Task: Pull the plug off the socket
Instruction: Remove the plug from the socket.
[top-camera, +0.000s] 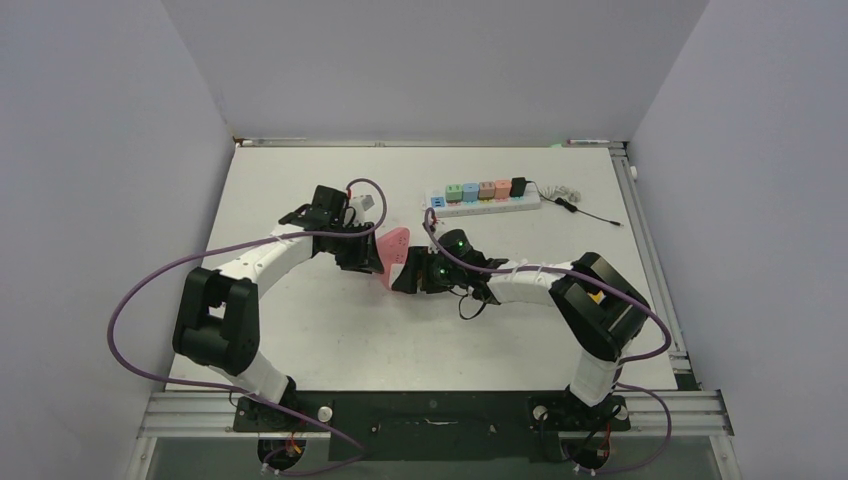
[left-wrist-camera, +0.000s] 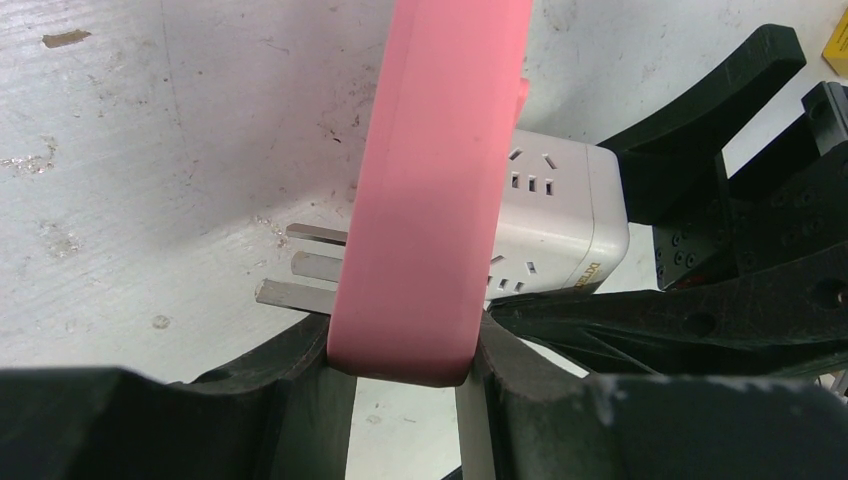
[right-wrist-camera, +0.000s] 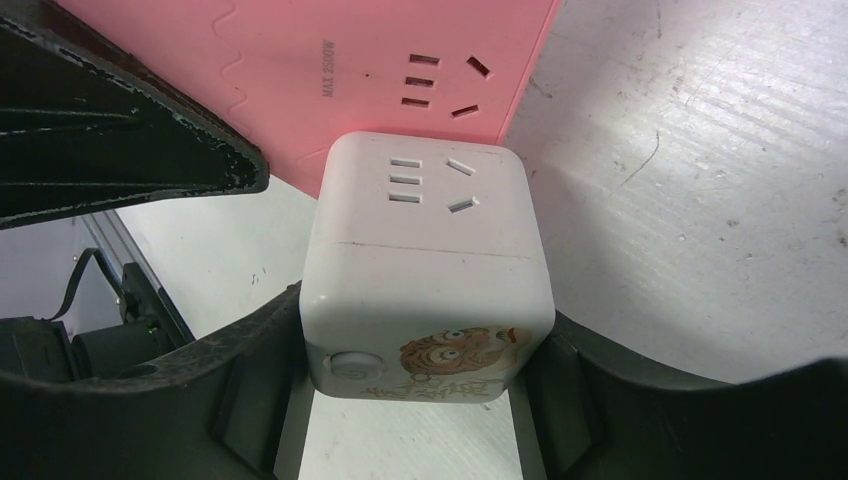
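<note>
Plug (right-wrist-camera: 425, 270) is a white cube, pushed into the flat side of the pink socket block (top-camera: 393, 255).

From above, the pink block sits near the middle of the table (top-camera: 300, 340), between the two arms. The left gripper (top-camera: 365, 255) is on one side of it and the right gripper (top-camera: 415, 275) on the other. The right arm hides part of the cube here. A power strip (top-camera: 485, 198) lies well apart, near the back.

The left wrist view shows the left pincer squeezing the bottom edge of the pink block. Three metal prongs (left-wrist-camera: 300, 265) stick out of the block's other side. The cube sits against the block with no gap that I can see.

In the right wrist view, the right pincer has a finger on each side of the cube and grips it tight.

What could go wrong? The cube is smooth, so the fingers could slide off when they pull. The left pincer holds only one edge, so the block could twist or pop out. A crooked pull could bend the pins.

The cube's own pins are hidden inside the block. The top of the block is cut off in both wrist views.
</note>
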